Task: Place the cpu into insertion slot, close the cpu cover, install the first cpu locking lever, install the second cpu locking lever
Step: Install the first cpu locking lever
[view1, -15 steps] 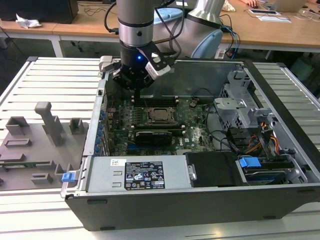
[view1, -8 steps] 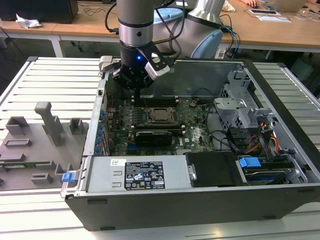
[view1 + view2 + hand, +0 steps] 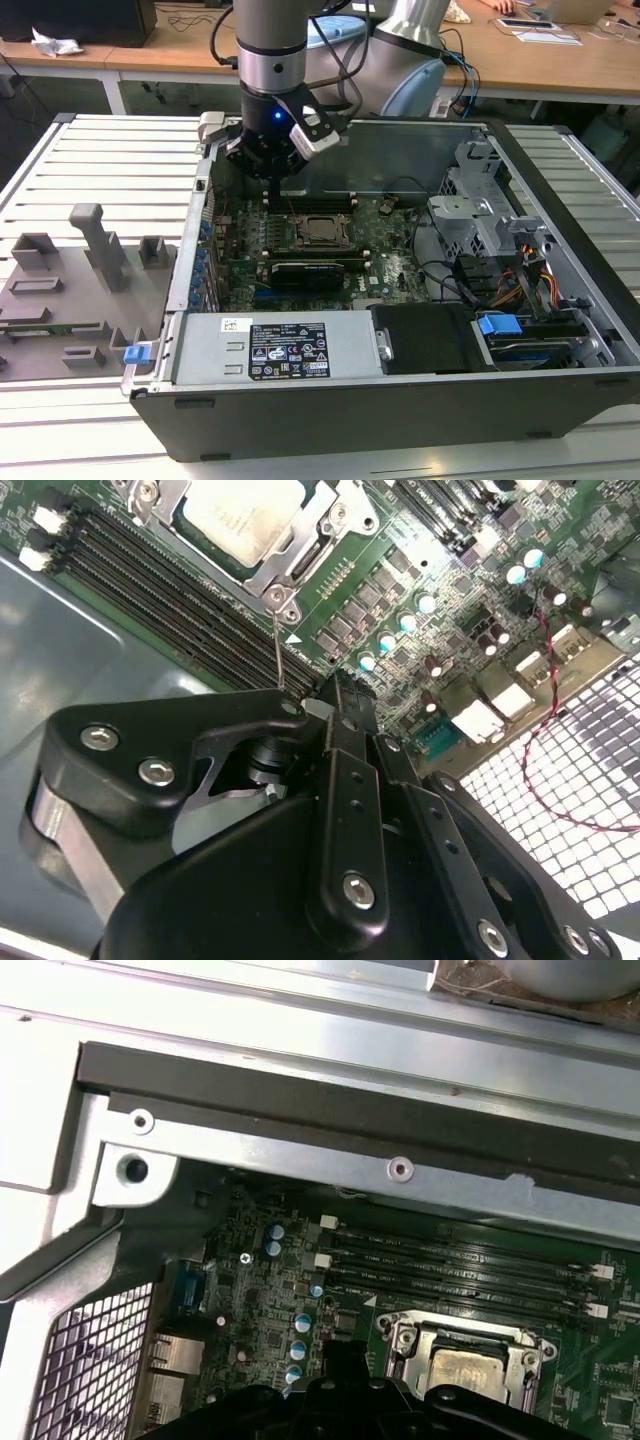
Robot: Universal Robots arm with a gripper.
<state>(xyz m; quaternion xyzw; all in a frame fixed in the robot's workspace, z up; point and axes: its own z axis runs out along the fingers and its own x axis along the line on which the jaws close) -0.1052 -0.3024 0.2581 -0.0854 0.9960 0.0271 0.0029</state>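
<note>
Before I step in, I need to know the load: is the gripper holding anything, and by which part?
Cannot be told. The gripper sits by a thin metal lever beside the cpu cover; whether it grips that lever is hidden.

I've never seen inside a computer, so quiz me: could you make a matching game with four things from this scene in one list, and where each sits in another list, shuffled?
Things:
1. cpu, small flat square chip, pale silvery-grey top
2. gripper, black, on the arm's end
3. holder tray, grey moulded plastic
4. power supply box, grey metal, white label

Places:
A. outside the computer case, on the exterior view's left
B. along the case's near wall in the exterior view
C. framed by the thin silvery metal cpu cover
D. over the green circuit board, beside the chip

Pairs: 1-C, 2-D, 3-A, 4-B.
</note>
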